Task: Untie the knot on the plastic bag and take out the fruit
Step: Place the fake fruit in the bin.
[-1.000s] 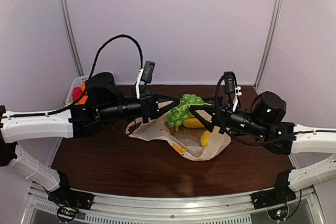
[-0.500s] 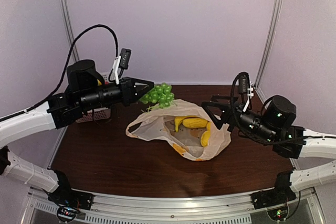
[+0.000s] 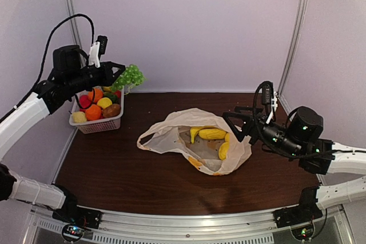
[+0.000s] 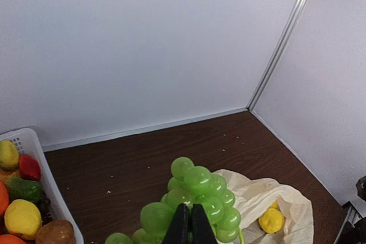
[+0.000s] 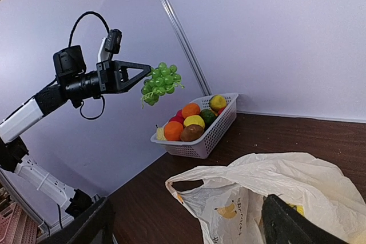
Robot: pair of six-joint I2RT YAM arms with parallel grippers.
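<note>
The cream plastic bag [image 3: 171, 136] lies open on the dark table, with no knot visible. It also shows in the right wrist view [image 5: 286, 178] and the left wrist view [image 4: 257, 190]. Yellow bananas [image 3: 207, 134] and a yellow oval piece [image 3: 223, 151] lie inside it. My left gripper [image 3: 121, 75] is shut on the bunch of green grapes [image 3: 130, 76] and holds it in the air beside the basket's far right corner. The fingers pinch the grapes [image 4: 200, 190] at their near side. My right gripper [image 3: 230, 124] is open and empty at the bag's right edge.
A white slotted basket [image 3: 97, 127] with orange, yellow, red, green and brown toy fruits stands at the far left by the wall; it also shows in the right wrist view [image 5: 200, 144]. White walls close in the table at the back and on both sides.
My left gripper has carried the grapes from over the bag up and to the left, to the basket. My right gripper has drawn back a little to the right.
</note>
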